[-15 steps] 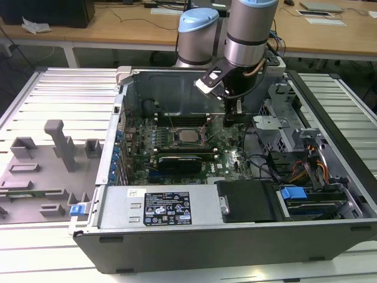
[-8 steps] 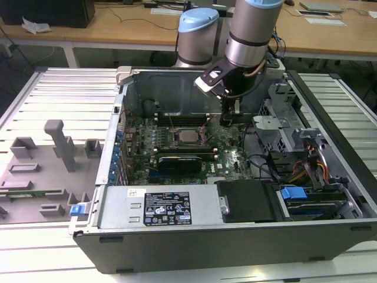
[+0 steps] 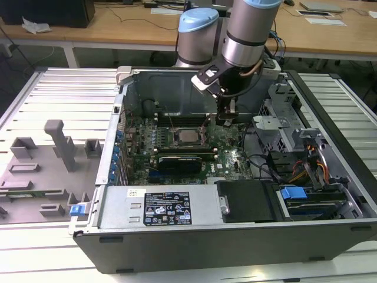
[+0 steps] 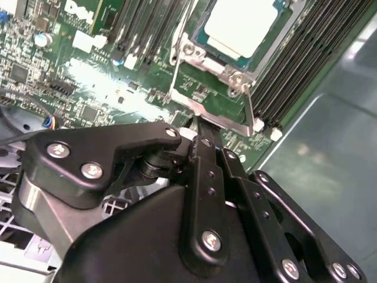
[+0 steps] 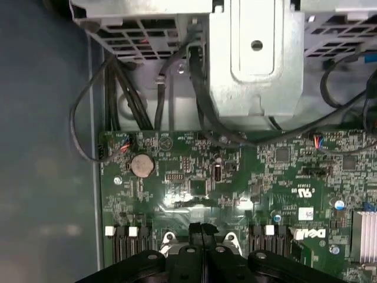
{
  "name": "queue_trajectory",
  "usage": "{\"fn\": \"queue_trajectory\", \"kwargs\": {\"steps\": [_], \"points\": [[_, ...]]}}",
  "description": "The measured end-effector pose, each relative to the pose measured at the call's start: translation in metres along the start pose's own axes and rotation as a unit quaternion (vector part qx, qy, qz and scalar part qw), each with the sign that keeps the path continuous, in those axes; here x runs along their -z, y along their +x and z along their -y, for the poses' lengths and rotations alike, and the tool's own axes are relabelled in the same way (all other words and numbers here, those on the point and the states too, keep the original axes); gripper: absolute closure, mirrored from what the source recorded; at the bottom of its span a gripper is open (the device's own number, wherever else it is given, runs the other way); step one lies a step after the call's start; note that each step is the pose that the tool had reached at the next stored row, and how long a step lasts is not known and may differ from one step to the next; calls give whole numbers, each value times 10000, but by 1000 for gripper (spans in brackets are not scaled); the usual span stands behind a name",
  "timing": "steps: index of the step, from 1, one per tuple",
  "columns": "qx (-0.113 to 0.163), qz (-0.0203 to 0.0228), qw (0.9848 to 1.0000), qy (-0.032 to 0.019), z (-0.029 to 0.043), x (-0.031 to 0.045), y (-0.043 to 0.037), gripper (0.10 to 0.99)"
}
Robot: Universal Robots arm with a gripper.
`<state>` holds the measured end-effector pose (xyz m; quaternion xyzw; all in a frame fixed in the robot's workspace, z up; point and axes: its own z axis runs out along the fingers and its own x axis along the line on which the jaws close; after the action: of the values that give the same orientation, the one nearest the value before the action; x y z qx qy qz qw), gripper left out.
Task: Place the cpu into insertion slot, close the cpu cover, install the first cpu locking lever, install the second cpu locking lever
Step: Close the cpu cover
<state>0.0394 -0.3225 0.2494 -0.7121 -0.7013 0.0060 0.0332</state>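
Cpu (image 4: pixel 247 23) sits in the insertion slot (image 4: pixel 200 32). The cpu cover (image 4: pixel 215 115) is open beside it, not over the chip. The gripper (image 4: pixel 197 122) has its jaws together at the cover's edge. Closing and both lever steps seem left.

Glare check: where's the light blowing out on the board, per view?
Second wrist view: a white glare patch washes over the motherboard, and the cpu top reads near white. First wrist view: a smaller hot spot on the motherboard just beyond the gripper; the case floor alongside is dim. Exterior view: even light, no blowout on the motherboard.
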Motion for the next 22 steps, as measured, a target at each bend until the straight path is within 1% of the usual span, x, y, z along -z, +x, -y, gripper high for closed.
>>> {"fn": "queue_trajectory", "kwargs": {"steps": [2,3,5,6,8,9,12,14,16,18,20,22], "points": [[1,-1,10000,-33,72,-5,19,980],[1,-1,10000,-59,129,-8,33,980],[3,-1,10000,-92,205,-13,51,980],[3,-2,9999,-100,224,-15,55,980],[5,-2,9999,-154,353,-23,80,980],[6,-2,9999,-171,401,-26,89,980],[11,-4,9996,-266,511,-38,89,980],[11,-5,9995,-303,591,-57,87,980],[11,-5,9995,-307,657,-98,85,980],[11,-5,9995,-307,680,-135,82,980],[11,-4,9995,-306,709,-195,71,980],[11,-5,9995,-307,722,-224,68,980]]}}
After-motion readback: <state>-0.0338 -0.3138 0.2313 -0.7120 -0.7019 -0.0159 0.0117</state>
